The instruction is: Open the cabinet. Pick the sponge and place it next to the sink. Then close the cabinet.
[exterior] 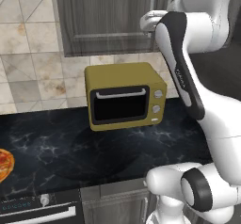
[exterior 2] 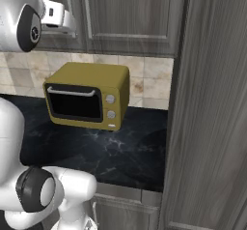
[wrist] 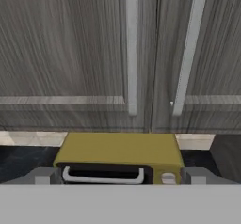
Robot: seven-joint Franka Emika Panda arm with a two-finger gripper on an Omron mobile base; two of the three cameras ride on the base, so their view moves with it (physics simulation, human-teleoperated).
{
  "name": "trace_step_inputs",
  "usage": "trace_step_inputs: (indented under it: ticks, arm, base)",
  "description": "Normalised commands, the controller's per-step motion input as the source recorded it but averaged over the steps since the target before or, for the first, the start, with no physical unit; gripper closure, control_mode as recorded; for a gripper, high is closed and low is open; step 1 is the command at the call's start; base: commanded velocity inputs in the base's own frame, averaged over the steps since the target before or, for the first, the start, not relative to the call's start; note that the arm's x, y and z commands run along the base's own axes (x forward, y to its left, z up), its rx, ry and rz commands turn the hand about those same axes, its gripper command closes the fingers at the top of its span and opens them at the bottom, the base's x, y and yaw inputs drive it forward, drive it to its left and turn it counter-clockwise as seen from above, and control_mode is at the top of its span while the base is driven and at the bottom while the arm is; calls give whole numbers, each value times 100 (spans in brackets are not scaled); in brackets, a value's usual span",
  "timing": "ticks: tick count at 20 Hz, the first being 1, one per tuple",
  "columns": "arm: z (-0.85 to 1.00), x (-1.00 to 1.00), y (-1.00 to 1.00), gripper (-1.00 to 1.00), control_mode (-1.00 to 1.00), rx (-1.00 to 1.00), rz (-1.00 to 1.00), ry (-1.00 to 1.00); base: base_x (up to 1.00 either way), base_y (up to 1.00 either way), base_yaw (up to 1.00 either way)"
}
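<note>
- My two-finger gripper [wrist: 120,175] is spread wide with nothing between its small light grey tips, which rise at the bottom of the hand view; I judge it is kept wide so a handle can pass between the jaws
- The large dark grey wood-grain wall cabinet [wrist: 70,53] takes up the upper part of the hand view, both panelled doors shut, so the opening step is not yet done
- Its two long vertical silver bar handles, left handle [wrist: 132,49] and right handle [wrist: 189,49], hang either side of the centre seam; I am facing them, apart from both
- The mustard-yellow microwave with a black door [exterior: 124,96] sits mid-frame on the black marbled counter [exterior: 52,143], below the cabinet
- The sponge is presumably behind the shut doors
</note>
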Motion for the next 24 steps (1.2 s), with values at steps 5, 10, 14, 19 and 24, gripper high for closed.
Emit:
trace_step_inputs:
  ticks: [5, 10, 14, 19, 24]
  arm:
    - [-11, 15, 0, -100, -100, 0, 0, -8]
    - [-10, 29, 0, -100, -100, 0, 0, -13]
    - [-1, 51, -6, -100, -100, 0, 0, -3]
    - [0, 57, -10, -100, -100, 0, 0, 0]
    - [0, 19, 0, -100, -100, 0, 0, 0]
  base:
    - [0, 0, 0]
    - [0, 0, 0]
    - [0, 0, 0]
    - [0, 0, 0]
    - [0, 0, 0]
